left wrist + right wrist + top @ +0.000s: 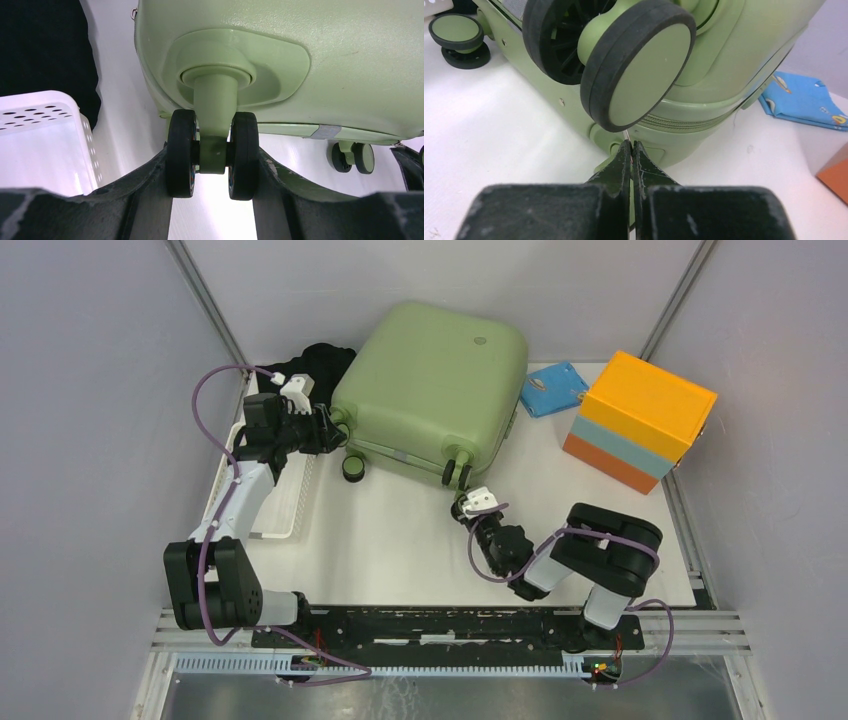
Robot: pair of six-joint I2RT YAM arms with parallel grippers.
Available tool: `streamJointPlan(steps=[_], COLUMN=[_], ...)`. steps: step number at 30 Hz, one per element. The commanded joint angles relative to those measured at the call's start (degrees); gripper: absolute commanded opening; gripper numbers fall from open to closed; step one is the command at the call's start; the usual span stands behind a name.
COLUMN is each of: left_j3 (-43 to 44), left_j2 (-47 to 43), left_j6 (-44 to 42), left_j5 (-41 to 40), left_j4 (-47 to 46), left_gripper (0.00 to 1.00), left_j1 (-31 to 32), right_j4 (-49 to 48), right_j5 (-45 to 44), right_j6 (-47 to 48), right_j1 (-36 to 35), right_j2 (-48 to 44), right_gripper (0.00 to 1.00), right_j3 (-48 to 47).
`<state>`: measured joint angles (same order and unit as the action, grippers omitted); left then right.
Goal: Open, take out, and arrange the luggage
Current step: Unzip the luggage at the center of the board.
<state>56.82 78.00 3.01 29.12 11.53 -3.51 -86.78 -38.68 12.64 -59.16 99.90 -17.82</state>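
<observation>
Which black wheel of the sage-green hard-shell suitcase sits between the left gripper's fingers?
The twin wheel at the suitcase corner beside the white perforated basket: the left gripper presses on both its sides. The far wheel stands free.

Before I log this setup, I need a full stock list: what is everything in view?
suitcase: 1, sage green, lying closed at the back centre of the table
black cloth: 1, black, behind the suitcase's left corner
basket: 1, white and perforated, left side of the table
blue cloth: 1, light blue with a print, between suitcase and box
box: 1, orange with a light-blue band, back right
table: 1, white, under everything
left gripper: 1, black, fingers on either side of a suitcase wheel, touching it
right gripper: 1, black, shut, tips at the zip under another wheel
</observation>
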Motion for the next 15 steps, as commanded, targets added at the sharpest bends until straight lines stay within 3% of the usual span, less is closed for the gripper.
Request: streamJointPlan(steps=[1, 15], left_j3=[0.31, 0.31], left_j2=[-2.94, -2.72], left_j6=[1.37, 1.17], left_j5=[-0.62, -1.03], left_j4=[-0.89, -0.68], left_gripper=[0.25, 0.25], left_j1=[-0.89, -0.95], right_j4=[-25.15, -24.41], right_j5=[-8.89, -8.80], right_j6=[4.55, 5.13], right_j1=[1.16, 4.07], right_j2=[-3.55, -6.47], right_gripper=[0.00, 0.00], right_j3=[1.72, 4.26])
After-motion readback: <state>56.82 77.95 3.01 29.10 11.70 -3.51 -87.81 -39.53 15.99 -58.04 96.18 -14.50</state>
